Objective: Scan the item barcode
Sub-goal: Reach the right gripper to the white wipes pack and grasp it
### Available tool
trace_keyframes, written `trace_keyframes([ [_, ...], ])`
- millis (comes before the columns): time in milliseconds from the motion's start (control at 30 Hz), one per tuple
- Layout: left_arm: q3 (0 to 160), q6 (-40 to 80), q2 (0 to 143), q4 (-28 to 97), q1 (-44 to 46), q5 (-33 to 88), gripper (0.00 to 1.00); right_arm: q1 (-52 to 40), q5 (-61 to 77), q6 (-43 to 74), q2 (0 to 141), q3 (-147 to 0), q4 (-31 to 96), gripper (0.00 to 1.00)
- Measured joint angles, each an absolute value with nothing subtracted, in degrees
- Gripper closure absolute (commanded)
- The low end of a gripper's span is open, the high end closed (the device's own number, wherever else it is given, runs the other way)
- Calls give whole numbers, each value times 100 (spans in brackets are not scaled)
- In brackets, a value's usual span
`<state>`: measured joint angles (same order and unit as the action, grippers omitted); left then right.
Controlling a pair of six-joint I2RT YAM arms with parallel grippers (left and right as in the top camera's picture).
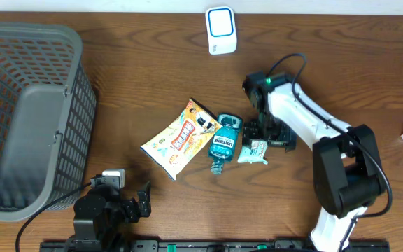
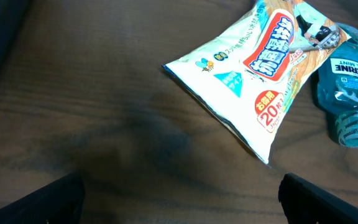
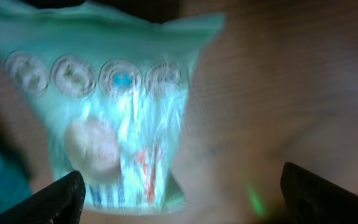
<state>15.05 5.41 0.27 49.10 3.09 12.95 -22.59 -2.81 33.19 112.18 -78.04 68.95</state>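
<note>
While the small teal packet lies flat on the worktop, just right of the mouthwash bottle, we see the right claw directly over it, fingers apart, nothing clamped; contact we can't tell. The snack bag overlaps the bottle's left side. The left claw is near the front edge, spread wide, empty. The white scanner is at the far edge and the grey basket far left.

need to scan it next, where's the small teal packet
Overhead, the small teal packet lies right of centre, just right of the mouthwash bottle, by the right pincer.
</note>
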Motion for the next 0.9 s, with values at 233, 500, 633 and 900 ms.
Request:
trace_keyframes([
  [233, 1505, 541, 27, 4910, 309, 1295, 1, -2272, -104, 3428, 10770, -6772, 5061, 67],
  [500, 1505, 541, 27, 4910, 309, 1295, 1, -2298, 189, 3697, 10567, -6484, 4563, 99],
  [633, 1505, 541, 27, 4910, 309, 1295, 1, -2235, 217, 3726, 10543, -6514, 4947, 99],
  [900, 1505, 541, 27, 4910, 309, 1293, 1, -1555, 1326, 3793, 10151, -7111, 7024, 87],
])
